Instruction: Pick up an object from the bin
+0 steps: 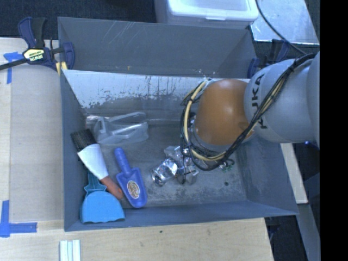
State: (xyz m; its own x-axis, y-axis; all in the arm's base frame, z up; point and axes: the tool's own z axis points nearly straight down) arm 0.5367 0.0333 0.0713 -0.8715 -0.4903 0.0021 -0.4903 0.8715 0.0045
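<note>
My gripper (186, 170) is low in the middle of the bin, under the arm's orange cover. It stands right at a crumpled silver foil-like lump (165, 171), which lies just left of it and seems to touch it. Further left, a blue scoop with a round gold label (130, 181) lies on the bin floor, handle pointing up-left. A small green bit (225, 167) lies just right of the gripper.
Along the left wall lie a black-bristled brush with a white middle and an orange-brown handle (93, 160), and a blue fan-shaped thing (101, 206) beside it. A clear plastic item (123, 129) rests at the back left.
</note>
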